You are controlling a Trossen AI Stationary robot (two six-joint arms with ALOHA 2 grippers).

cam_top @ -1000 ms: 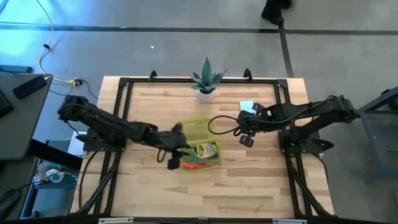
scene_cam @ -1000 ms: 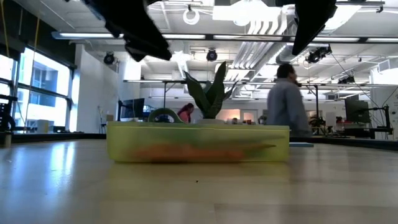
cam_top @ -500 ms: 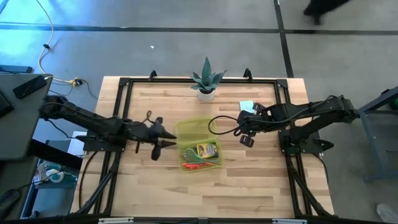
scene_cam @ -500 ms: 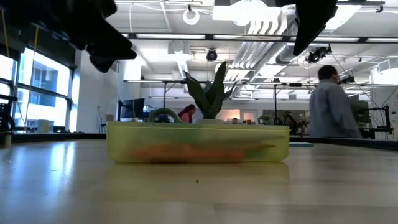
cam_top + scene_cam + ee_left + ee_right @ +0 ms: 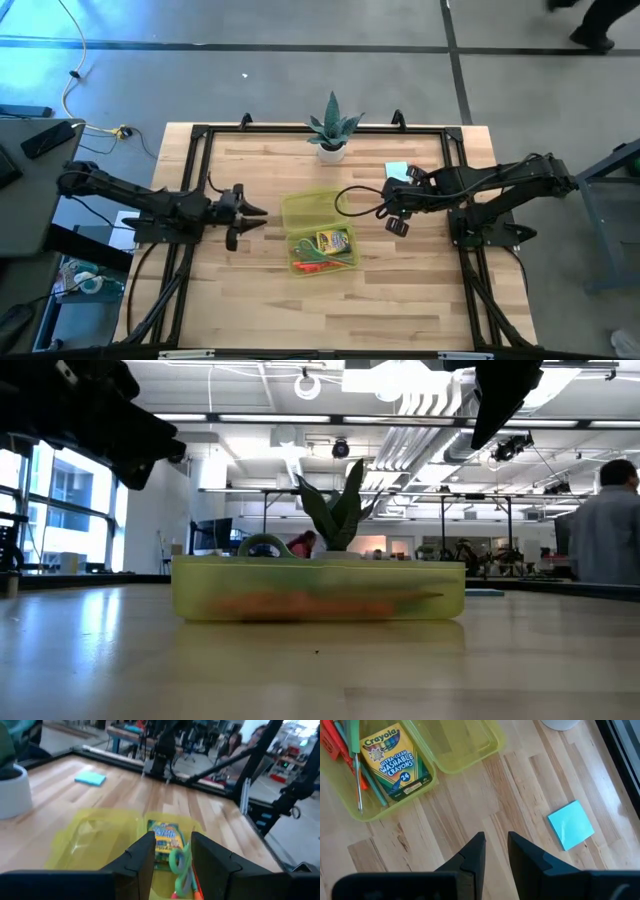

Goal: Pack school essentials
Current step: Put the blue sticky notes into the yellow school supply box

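An open translucent yellow-green case [image 5: 320, 235] lies mid-table, its lid [image 5: 95, 837] flat on the wood toward the far side. In its tray lie a crayon box [image 5: 395, 762], green-handled scissors [image 5: 180, 862] and orange, red and green pencils [image 5: 325, 265]. A light-blue notepad [image 5: 397, 170] lies flat at the far right. My left gripper [image 5: 255, 213] hangs left of the case, nearly level, pointing at it, narrowly open with nothing between its fingers [image 5: 172, 857]. My right gripper [image 5: 397, 224] hovers right of the case, tilted down, narrowly open over bare wood [image 5: 496, 847].
A spiky green plant [image 5: 332, 128] in a white pot stands at the far edge, behind the case. A black frame [image 5: 200, 140] runs around the tabletop. Bare wood spreads along the near side. A person [image 5: 610, 520] stands in the room beyond the table.
My left gripper has drawn back from over the case's near-left corner toward the table's left edge, levelling out. The case and its contents lie as before. A person in the background has walked off to the right.
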